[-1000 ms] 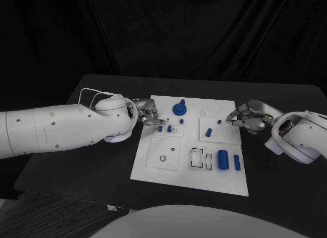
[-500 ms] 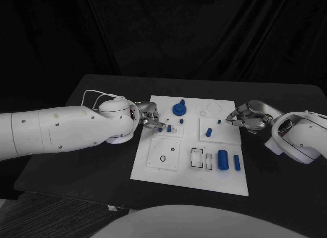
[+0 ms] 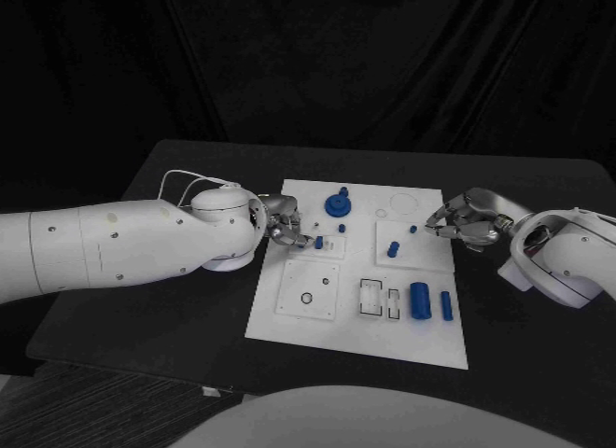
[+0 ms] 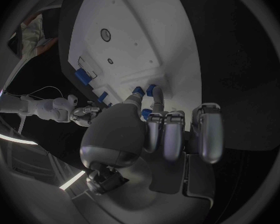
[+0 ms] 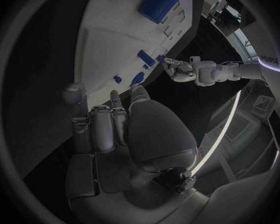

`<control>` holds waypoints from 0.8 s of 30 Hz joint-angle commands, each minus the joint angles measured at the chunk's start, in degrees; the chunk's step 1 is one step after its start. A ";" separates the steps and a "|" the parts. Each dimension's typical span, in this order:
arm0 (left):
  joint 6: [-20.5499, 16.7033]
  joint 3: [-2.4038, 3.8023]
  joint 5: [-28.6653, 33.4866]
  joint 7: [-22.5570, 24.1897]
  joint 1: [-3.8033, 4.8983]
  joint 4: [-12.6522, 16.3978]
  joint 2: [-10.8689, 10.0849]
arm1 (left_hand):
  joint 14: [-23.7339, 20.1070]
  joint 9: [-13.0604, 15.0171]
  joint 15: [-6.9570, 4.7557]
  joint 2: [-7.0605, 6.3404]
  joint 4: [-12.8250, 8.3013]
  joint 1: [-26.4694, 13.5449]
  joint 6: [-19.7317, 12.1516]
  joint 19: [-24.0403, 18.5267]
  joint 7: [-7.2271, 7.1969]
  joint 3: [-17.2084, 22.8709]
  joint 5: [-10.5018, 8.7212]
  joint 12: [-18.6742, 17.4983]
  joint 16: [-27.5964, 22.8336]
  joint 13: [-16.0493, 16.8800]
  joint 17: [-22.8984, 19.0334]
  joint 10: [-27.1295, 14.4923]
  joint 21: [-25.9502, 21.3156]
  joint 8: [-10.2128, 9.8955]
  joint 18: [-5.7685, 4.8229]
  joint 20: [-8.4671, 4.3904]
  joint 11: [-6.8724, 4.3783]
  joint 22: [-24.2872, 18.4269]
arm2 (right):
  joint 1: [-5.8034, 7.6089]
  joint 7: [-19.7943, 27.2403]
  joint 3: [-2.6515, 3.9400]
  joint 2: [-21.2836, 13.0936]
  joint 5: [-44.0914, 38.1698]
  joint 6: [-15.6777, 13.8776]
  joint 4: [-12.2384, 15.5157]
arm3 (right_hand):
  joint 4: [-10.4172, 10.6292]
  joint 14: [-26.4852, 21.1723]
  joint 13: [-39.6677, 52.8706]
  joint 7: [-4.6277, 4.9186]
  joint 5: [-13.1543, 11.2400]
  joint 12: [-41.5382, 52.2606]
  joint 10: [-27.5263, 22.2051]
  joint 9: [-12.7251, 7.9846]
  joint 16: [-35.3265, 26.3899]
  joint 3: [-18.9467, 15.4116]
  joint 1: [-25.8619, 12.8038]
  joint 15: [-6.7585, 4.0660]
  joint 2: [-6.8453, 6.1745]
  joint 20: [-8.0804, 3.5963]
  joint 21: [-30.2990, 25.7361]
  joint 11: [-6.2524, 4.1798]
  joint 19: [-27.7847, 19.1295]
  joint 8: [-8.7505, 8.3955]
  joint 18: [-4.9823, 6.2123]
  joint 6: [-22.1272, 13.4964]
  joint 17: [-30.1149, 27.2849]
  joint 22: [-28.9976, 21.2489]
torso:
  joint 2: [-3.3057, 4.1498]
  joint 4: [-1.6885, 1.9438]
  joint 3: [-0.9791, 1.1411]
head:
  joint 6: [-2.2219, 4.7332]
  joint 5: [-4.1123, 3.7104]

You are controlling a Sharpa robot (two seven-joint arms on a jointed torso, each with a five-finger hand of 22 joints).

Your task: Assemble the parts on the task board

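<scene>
While two robot hands [image 3: 284, 227] [image 3: 459, 222] flank, one task board [image 3: 322, 322], two large cylinders [image 3: 420, 301]

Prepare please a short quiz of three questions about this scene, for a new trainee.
1. True or false: the right hand rests on the large blue cylinder.
2. Which hand has its fingers at the small blue pegs on the task board? A) left B) right
3. Fill in: the blue knob stands near the board's ____ edge, as the head view shows it.

Key: 1 false; the cylinder lies apart, nearer the robot. 2 A, the left hand. 3 far.
</scene>
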 commanded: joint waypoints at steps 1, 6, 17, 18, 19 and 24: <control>2.09 0.03 -0.14 -0.37 -0.18 -0.19 0.17 | 6.26 1.01 -0.78 0.16 0.05 -1.77 0.81 1.76 -0.04 -1.17 0.85 -0.04 0.58 14.62 15.14 5.99 -0.80 1.19 -1.69 -0.23 0.02 13.00 | -0.16 -0.91 0.03 0.00 -0.28 0.21 -0.01 | 0.34 0.04 2.97 -0.08 0.81 -1.51 0.32 -0.63 -0.88 1.02 2.38 -0.21 0.98 0.06 -0.91 -0.55 -0.43 0.08 2.06 -0.03 5.34 5.47 | 0.01 0.00 -0.01 | 0.00 -0.10; 2.49 0.03 -0.14 -0.50 -0.39 -0.46 0.39 | 6.26 1.84 -1.04 -0.05 -0.12 -0.93 1.07 1.78 -0.43 -0.91 2.19 -0.04 0.58 14.62 15.14 5.99 -0.81 2.26 -1.70 -0.46 -0.30 13.00 | -0.17 -0.93 0.03 -0.03 -0.28 0.24 0.00 | 0.33 -0.01 2.93 -0.08 0.82 -1.54 0.27 -0.64 -0.97 1.09 2.38 -0.21 0.97 0.07 -1.07 -0.55 -0.49 0.08 2.08 -0.02 5.26 5.43 | 0.03 0.02 -0.01 | 0.00 -0.14; 2.75 0.03 -0.14 -0.45 -0.60 -1.07 0.96 | 6.26 2.44 -1.52 -0.41 -0.09 0.53 1.88 1.90 -1.08 -0.11 5.20 -0.04 0.58 14.62 15.14 5.99 -0.69 3.27 -1.73 -0.91 -0.86 13.05 | -0.23 -0.93 0.03 0.09 -0.28 0.29 -0.07 | 0.33 -0.01 2.89 -0.08 0.83 -1.57 0.22 -0.65 -0.96 1.12 2.38 -0.20 0.95 0.07 -1.15 -0.54 -0.52 0.08 2.10 -0.01 5.26 5.41 | 0.00 0.03 -0.02 | 0.00 -0.12; 2.62 0.03 -0.14 -0.33 -0.61 -1.25 1.06 | 6.26 1.96 -1.57 -0.34 -0.03 0.56 2.01 1.92 -1.08 0.09 5.60 -0.04 0.58 14.62 15.14 5.99 -0.66 2.81 -1.74 -0.98 -0.91 13.06 | -0.23 -0.92 0.03 0.11 -0.28 0.28 -0.09 | 0.33 -0.01 2.89 -0.08 0.83 -1.57 0.22 -0.65 -0.96 1.12 2.38 -0.20 0.95 0.07 -1.15 -0.54 -0.52 0.08 2.10 -0.01 5.26 5.41 | -0.01 0.03 -0.03 | 0.00 -0.11; 2.49 0.03 -0.14 -0.23 -0.61 -1.37 1.13 | 6.26 1.24 -1.59 -0.31 0.01 0.53 2.48 1.96 -1.13 0.30 5.98 -0.04 0.58 14.62 15.14 5.99 -0.60 2.26 -1.75 -1.08 -0.95 13.08 | -0.24 -0.92 0.03 0.12 -0.28 0.28 -0.11 | 0.33 -0.01 2.89 -0.08 0.83 -1.57 0.22 -0.65 -0.96 1.12 2.38 -0.20 0.95 0.07 -1.15 -0.54 -0.52 0.08 2.10 -0.01 5.26 5.41 | 0.01 0.02 -0.03 | 0.00 -0.12; 1.21 0.04 -0.14 0.56 -0.63 -2.09 1.62 | 6.26 -2.62 -1.60 -0.54 -0.14 1.56 3.40 1.91 -1.07 1.81 8.36 -0.04 0.58 14.62 15.14 5.99 -0.73 -0.99 -1.74 -1.19 -0.84 13.06 | -0.26 -0.90 0.03 0.16 -0.28 0.29 -0.15 | 0.33 -0.06 2.86 -0.08 0.83 -1.59 0.19 -0.65 -1.03 1.13 2.38 -0.20 0.94 0.07 -1.22 -0.54 -0.54 0.08 2.11 0.00 5.19 5.40 | 0.00 0.00 -0.03 | 0.00 -0.12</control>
